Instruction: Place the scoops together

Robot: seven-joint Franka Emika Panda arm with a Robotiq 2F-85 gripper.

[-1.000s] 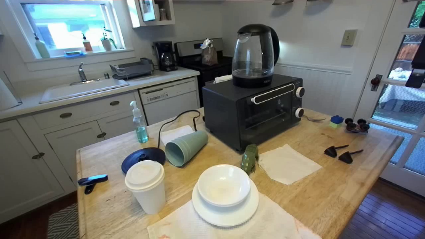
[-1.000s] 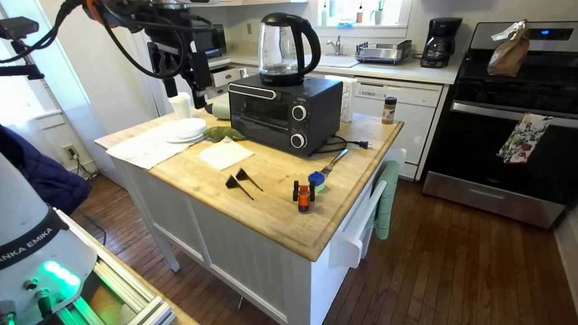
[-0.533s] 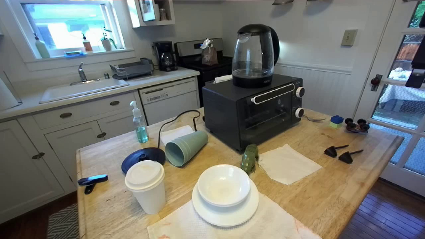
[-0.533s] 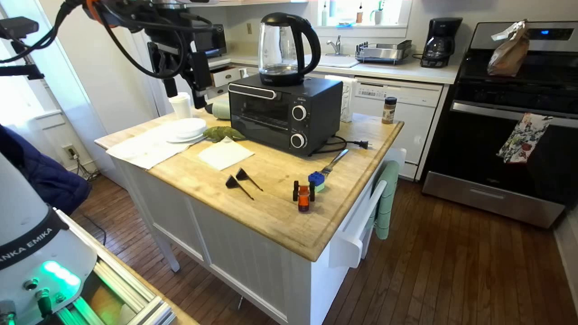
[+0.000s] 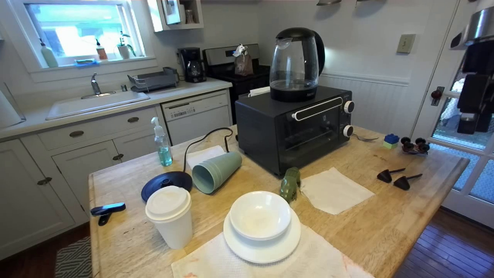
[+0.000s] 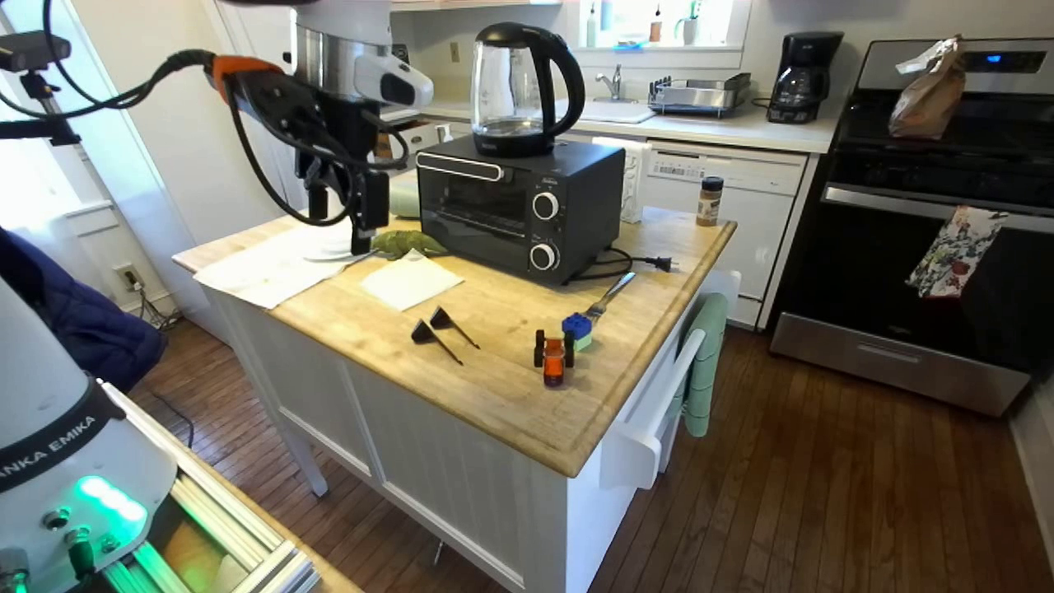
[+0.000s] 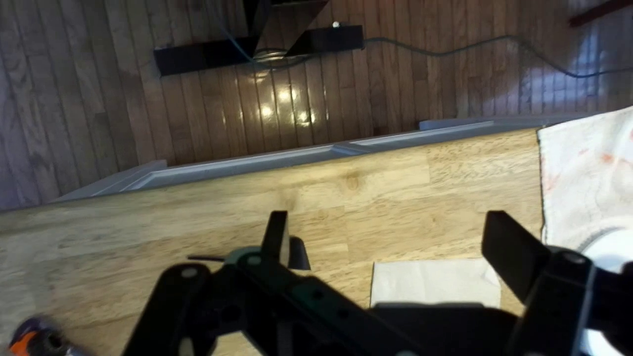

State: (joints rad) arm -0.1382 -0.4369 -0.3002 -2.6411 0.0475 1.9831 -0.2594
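Currently the black two-fingered gripper (image 7: pixel 387 235), fingers (image 7: pixel 514 252) spread apart, hangs above the pale wooden tabletop (image 6: pixel 502 306); in an exterior view, one small black cone-bowled scoop (image 6: pixel 442 318) and its black twin (image 6: pixel 422 333) lie just apart, below and right of the gripper. Their long axes run near-right, seemingly along its closing line, suggesting a turn.

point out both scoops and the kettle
Scoop (image 5: pixel 385 177): in an exterior view, on its bowl.
Other scoop (image 5: pixel 402 183): in an exterior view, on its bowl.
Kettle (image 6: pixel 509 92): in an exterior view, on its glass.
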